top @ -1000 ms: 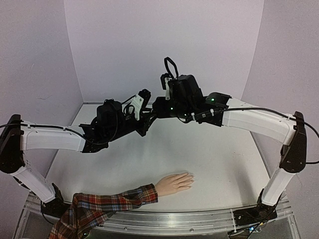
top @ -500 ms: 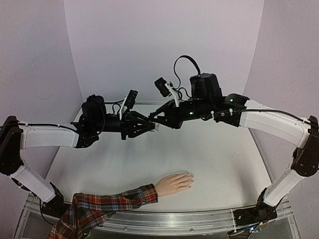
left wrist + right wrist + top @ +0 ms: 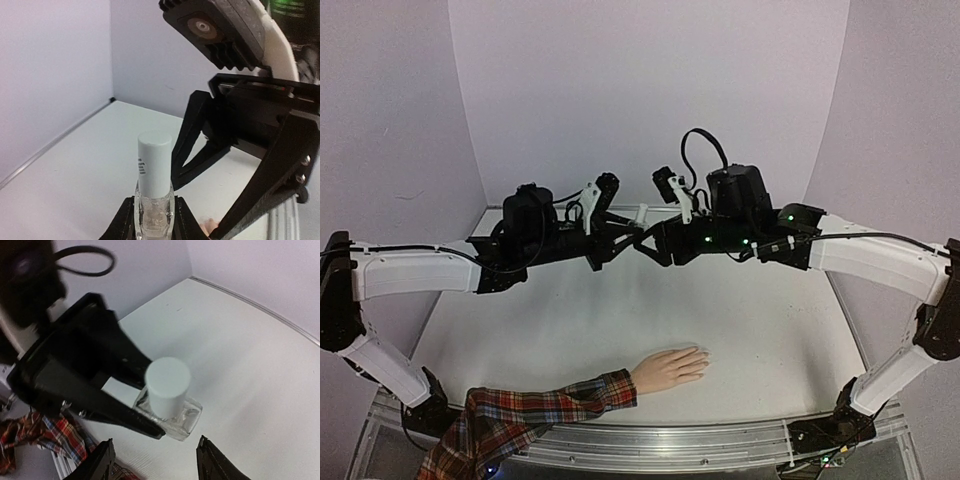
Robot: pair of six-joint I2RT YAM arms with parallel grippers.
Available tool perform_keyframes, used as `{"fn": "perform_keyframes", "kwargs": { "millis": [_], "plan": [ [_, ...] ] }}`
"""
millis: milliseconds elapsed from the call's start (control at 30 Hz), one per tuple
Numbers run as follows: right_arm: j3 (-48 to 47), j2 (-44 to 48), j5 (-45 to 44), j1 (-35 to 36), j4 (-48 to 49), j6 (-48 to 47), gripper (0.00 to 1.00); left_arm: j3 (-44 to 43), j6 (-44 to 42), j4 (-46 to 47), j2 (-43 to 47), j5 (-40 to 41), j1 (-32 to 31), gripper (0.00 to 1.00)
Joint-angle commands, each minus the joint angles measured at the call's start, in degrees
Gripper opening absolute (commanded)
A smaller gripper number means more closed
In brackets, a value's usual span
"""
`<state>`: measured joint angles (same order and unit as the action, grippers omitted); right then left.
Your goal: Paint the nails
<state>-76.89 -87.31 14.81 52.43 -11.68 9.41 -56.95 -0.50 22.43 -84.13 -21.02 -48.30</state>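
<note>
Left claw (image 3: 154, 222) is clamping the glass body of a small clear bottle (image 3: 154, 202), and the bottle's white cap (image 3: 154, 160) is pointing up. The right claw's fingers are standing wide apart, facing the cap without touching it. Both claws are hanging in mid-air over the white table (image 3: 750, 320). Pale lilac walls (image 3: 640, 90) are closing in the table on three sides. Near the front edge, a peach mannequin hand (image 3: 670, 368) in a red plaid sleeve (image 3: 540, 408) is lying palm down, well apart from both claws. Its nails, at the fingertips (image 3: 704, 360), are showing too small to make out.
</note>
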Motion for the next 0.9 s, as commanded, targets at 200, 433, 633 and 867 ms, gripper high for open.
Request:
{"fn": "perform_keyframes", "kwargs": {
  "millis": [200,433,633,867],
  "plan": [
    [-8.7,-3.3,-32.9,5.4,-3.2,15.7,0.54,-3.7,-4.5,3.8,-3.0,34.2,-8.0,0.00],
    [-15.2,-8.6,-34.3,5.7,-5.1,15.6,0.45,-5.6,-2.2,4.1,-4.5,35.5,-8.7,0.00],
    [-20.2,-13.5,-33.9,5.8,-6.2,14.8,0.38,-5.8,-1.7,5.1,-4.5,33.5,-8.8,0.00],
    [-18.2,-12.6,-34.3,5.8,-5.3,9.0,0.07,-2.5,-0.7,7.0,-1.5,28.2,-8.9,0.00]
  ]
}}
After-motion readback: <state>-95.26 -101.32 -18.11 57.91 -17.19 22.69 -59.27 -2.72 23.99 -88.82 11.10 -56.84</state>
